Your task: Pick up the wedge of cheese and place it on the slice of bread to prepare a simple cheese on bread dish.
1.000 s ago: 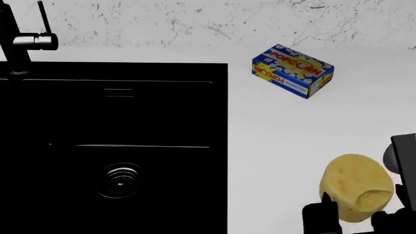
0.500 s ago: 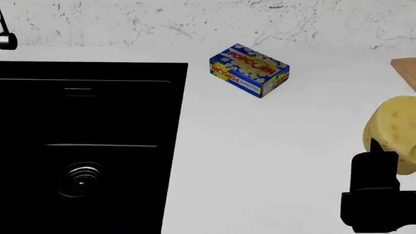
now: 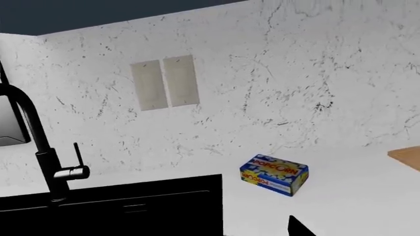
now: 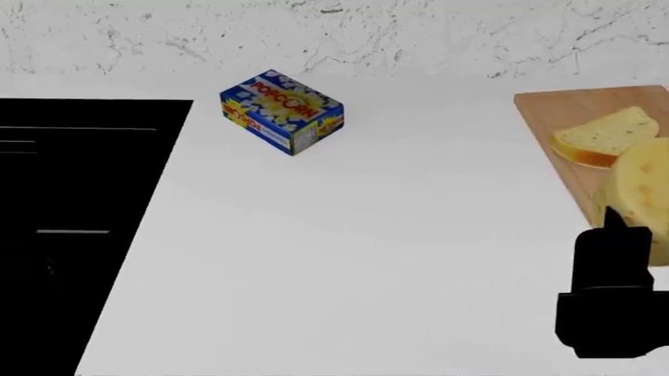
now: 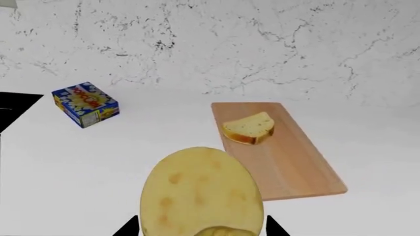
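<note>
One gripper, the right (image 5: 200,231), seems clamped on the cheese (image 5: 200,194), carried above the counter (image 4: 366,258) short of the bread (image 5: 249,128) on its board (image 5: 288,157); the left gripper's state can't be told.

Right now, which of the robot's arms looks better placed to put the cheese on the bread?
The right. Its gripper already holds the wedge of cheese, close to the slice of bread on the cutting board. The left wrist view shows the popcorn box and faucet.
</note>
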